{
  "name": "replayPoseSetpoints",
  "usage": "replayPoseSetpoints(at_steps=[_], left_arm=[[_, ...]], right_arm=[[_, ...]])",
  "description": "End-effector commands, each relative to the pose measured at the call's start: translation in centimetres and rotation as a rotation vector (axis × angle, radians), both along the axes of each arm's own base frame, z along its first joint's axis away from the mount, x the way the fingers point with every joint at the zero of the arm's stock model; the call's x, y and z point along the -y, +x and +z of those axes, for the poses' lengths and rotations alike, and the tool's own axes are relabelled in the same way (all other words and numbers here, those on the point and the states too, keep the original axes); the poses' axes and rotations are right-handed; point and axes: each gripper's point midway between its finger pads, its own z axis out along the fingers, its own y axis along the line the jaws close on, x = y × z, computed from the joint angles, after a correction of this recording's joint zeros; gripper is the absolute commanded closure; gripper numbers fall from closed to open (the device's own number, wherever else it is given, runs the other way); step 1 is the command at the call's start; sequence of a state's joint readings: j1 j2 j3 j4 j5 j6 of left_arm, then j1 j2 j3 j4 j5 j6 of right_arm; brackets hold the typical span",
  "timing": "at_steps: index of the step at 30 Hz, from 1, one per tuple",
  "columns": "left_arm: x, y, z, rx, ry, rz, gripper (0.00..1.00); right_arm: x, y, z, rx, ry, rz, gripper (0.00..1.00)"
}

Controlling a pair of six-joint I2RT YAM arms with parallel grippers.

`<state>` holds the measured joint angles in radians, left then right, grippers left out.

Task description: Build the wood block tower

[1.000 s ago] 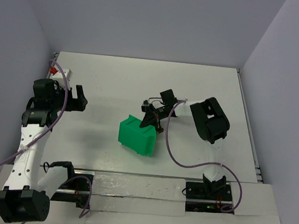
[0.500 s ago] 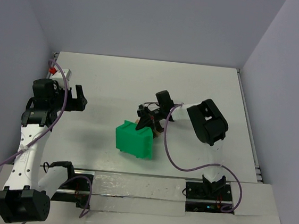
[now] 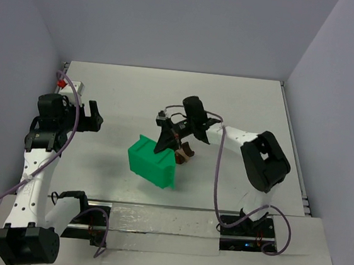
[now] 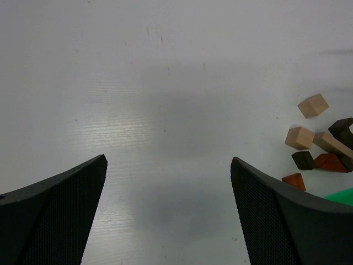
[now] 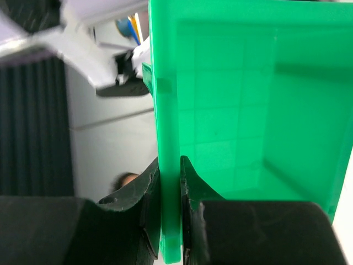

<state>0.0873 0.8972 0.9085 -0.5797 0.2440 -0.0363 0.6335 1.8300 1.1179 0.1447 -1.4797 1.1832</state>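
Note:
My right gripper [image 3: 166,145] is shut on one wall of the green bin [image 3: 151,163] and holds it tipped over the table's middle. In the right wrist view the fingers [image 5: 149,187] clamp that wall on both sides, and the bin's inside [image 5: 237,110] looks empty. Several wood blocks [image 3: 185,151] lie loose on the table just right of the bin. The left wrist view shows them at its right edge: two tan cubes [image 4: 313,105], a dark brown piece [image 4: 303,160] and reddish-brown pieces [image 4: 293,180]. No tower is in view. My left gripper [image 3: 93,116] is open and empty at the far left.
A small red and white part of the left arm shows at the table's back left corner. A metal rail [image 3: 155,222] runs along the near edge between the arm bases. A purple cable [image 3: 207,180] loops over the table by the right arm.
My right arm has swung left and stretched out, carrying the green bin left and tipping it further. Brown blocks now show beside the bin. The left arm has not moved.

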Motion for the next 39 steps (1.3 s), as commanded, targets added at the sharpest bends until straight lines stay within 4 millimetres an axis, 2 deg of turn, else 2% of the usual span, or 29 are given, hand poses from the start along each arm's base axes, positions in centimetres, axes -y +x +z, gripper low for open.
replayPoseSetpoints(at_steps=[1,3,8,12,16,18,20,22,24,27,30,32,34,36,38,39], left_arm=[[0.0,0.2,1.3,0.056,0.004,-0.016,0.01],[0.0,0.2,1.4,0.059,0.004,-0.016,0.01],[0.0,0.1,1.5,0.061,0.003,-0.019,0.01],[0.1,0.1,1.4,0.06,0.001,-0.025,0.01],[0.1,0.1,1.4,0.059,0.0,-0.024,0.01],[0.2,0.0,1.4,0.06,-0.001,-0.026,0.01],[0.2,0.0,1.5,0.06,-0.001,-0.028,0.01],[0.2,-0.1,1.6,0.064,-0.002,-0.03,0.01],[0.2,-0.1,1.6,0.065,-0.002,-0.03,0.01],[0.2,-0.1,1.7,0.067,-0.002,-0.031,0.01],[0.2,-0.2,1.8,0.074,-0.002,-0.031,0.01],[0.2,-0.2,2.0,0.08,-0.002,-0.034,0.01],[0.3,-0.3,2.1,0.083,-0.003,-0.035,0.01],[0.2,-0.3,2.2,0.087,-0.001,-0.034,0.01],[0.3,-0.4,2.4,0.097,0.0,-0.036,0.01],[0.3,-0.4,2.5,0.099,0.0,-0.036,0.01]], right_arm=[[2.0,-2.7,7.5,0.252,0.251,0.135,1.0],[2.7,-2.7,8.6,0.303,0.28,0.128,1.0],[5.3,0.8,9.6,0.413,0.306,-0.002,1.0],[7.0,2.8,10.4,0.47,0.311,-0.114,1.0],[8.8,6.0,10.3,0.489,0.246,-0.289,1.0],[10.3,7.8,10.4,0.505,0.205,-0.391,1.0],[12.8,10.4,10.4,0.538,0.149,-0.524,1.0],[14.8,12.3,9.3,0.536,0.032,-0.645,1.0],[17.5,14.4,8.9,0.661,-0.072,-0.735,1.0],[21.3,16.8,6.7,0.836,-0.445,-0.809,1.0],[24.2,18.2,5.9,0.934,-0.658,-0.801,1.0],[26.8,19.0,4.6,0.96,-0.837,-0.787,1.0],[30.0,20.7,3.4,1.017,-1.032,-0.751,1.0],[32.1,21.8,3.0,1.06,-1.15,-0.73,1.0],[36.0,23.1,2.6,1.108,-1.3,-0.71,1.0],[37.0,23.6,2.4,1.114,-1.348,-0.706,1.0]])
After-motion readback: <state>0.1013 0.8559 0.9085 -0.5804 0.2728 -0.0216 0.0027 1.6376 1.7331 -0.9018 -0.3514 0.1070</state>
